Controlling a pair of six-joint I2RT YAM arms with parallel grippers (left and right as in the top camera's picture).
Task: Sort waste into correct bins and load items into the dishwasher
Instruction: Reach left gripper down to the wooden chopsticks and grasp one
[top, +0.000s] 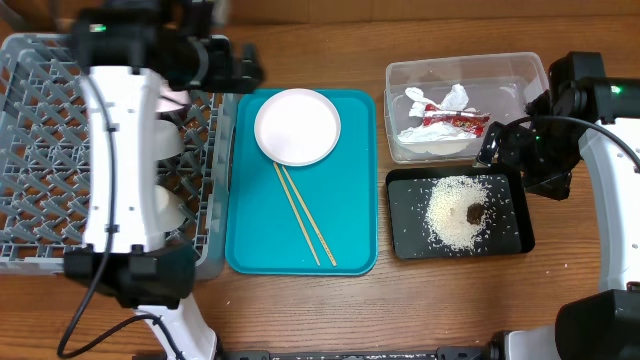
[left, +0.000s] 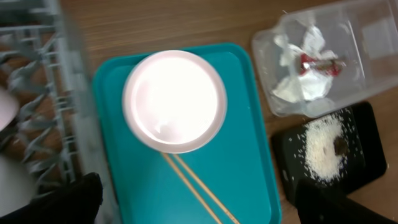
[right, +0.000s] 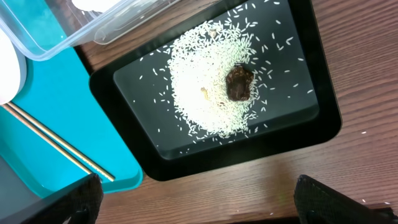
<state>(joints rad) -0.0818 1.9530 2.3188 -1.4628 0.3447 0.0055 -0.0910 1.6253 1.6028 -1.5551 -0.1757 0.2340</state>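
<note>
The left tool (left: 196, 190) is spread wide and empty at the far left corner of the teal tray (top: 250, 230), beside the grey dish rack (top: 40, 100). The round white plate (top: 297, 126) is seen on the tray's far end, just right of that tool, with two wooden chopsticks (top: 304, 214) nearer. Right of the tray's near half, the right tool (right: 196, 186) is spread, empty, over the black tray (top: 405, 215), rice grains (top: 455, 210) and a brown lump (top: 472, 213) lying below it. Right of the tray's far end, the wrapper (top: 455, 122) and napkin (top: 445, 100) are seen in the clear tub (top: 520, 75).
</note>
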